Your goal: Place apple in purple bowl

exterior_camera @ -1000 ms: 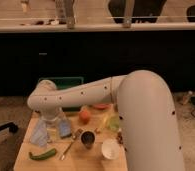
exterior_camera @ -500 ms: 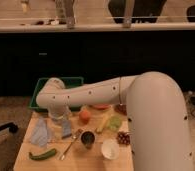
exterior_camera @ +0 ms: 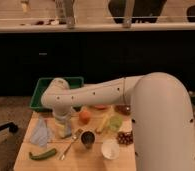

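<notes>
Gripper point(exterior_camera: 63, 126) hangs just left of apple point(exterior_camera: 84, 116), fingers wide, empty. Apple sits on table point(exterior_camera: 24, 152); purple bowl point(exterior_camera: 124, 109) lies right, partly hidden. Best to centre jaws over apple before descending.

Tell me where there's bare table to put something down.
Bare wood runs along the front edge between the green vegetable and white cup, below the metal cup. Crowded: the right side, with green cup, grapes and purple bowl. The gripper hangs left of the apple.
</notes>
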`<action>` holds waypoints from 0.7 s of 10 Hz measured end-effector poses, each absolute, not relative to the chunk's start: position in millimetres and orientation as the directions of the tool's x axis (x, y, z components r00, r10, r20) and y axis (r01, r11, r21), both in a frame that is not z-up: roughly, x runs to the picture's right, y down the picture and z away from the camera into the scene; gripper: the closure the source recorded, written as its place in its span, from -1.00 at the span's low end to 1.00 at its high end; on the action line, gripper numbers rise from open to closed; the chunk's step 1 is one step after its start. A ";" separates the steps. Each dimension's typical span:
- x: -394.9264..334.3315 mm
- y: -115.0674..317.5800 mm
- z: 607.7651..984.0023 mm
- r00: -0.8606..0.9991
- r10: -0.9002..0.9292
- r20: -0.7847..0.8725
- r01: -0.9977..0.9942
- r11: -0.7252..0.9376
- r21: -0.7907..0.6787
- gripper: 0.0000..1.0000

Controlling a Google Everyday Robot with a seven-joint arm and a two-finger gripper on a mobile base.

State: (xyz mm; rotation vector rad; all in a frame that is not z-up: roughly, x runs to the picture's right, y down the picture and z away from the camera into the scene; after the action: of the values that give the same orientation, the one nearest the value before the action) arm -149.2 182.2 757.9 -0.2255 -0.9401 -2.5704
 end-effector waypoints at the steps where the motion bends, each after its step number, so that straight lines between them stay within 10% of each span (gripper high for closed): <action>1: -146.5 179.5 761.8 -0.905 -0.316 0.286 0.426 -0.693 0.581 -0.60; 7: -125.8 153.5 795.6 -0.881 -0.335 0.333 0.472 -0.668 0.575 -0.60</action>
State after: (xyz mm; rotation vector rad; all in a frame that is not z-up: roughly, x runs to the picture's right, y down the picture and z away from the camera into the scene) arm -125.8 153.5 795.6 -0.2762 -0.9428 -2.5077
